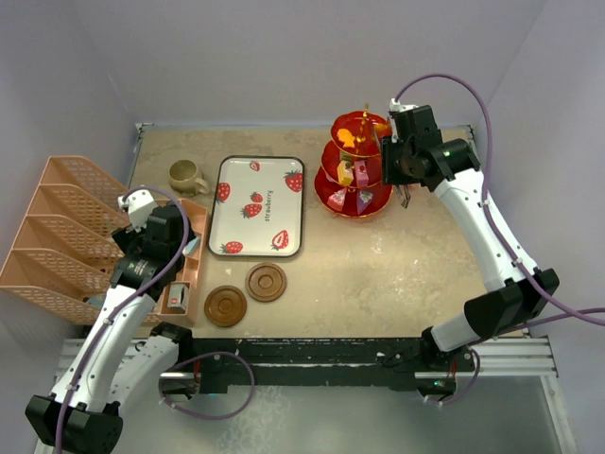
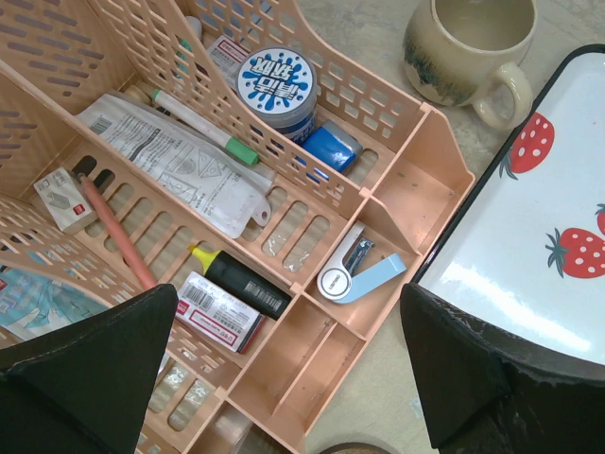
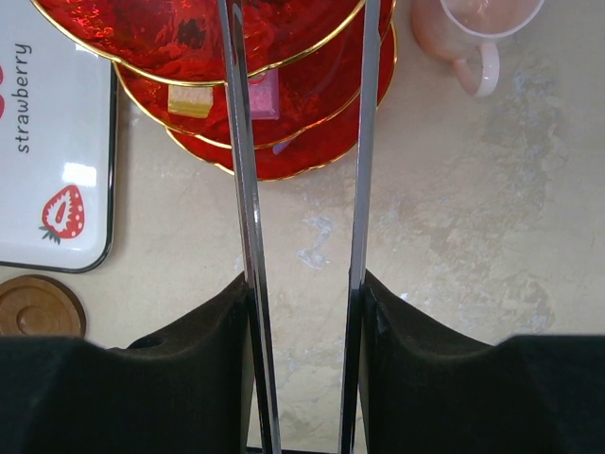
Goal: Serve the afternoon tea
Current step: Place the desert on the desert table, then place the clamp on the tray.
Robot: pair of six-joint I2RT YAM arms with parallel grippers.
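The red three-tier stand (image 1: 357, 165) (image 3: 284, 57) stands at the back right of the table with small toy sweets (image 1: 347, 173) on its tiers; a yellow sweet (image 3: 191, 99) and a pink one (image 3: 265, 95) show from above. My right gripper (image 1: 405, 175) (image 3: 307, 284) hovers just right of the stand, shut on long metal tweezers (image 3: 241, 142) whose arms stand apart and reach over the tiers. A pink mug (image 3: 473, 28) sits to the right of the stand. The olive-brown mug (image 1: 186, 176) (image 2: 468, 47) is at the back left. Two brown coasters (image 1: 266, 282) (image 1: 225, 305) lie near the front. My left gripper (image 1: 163, 241) (image 2: 288, 298) is open and holds nothing.
The white strawberry tray (image 1: 257, 206) (image 2: 529, 236) (image 3: 47, 142) lies mid-table between mug and stand. A peach desk organizer (image 1: 66, 236) (image 2: 397, 189) full of stationery fills the left side under my left gripper. One coaster (image 3: 38, 305) shows by the tray's corner.
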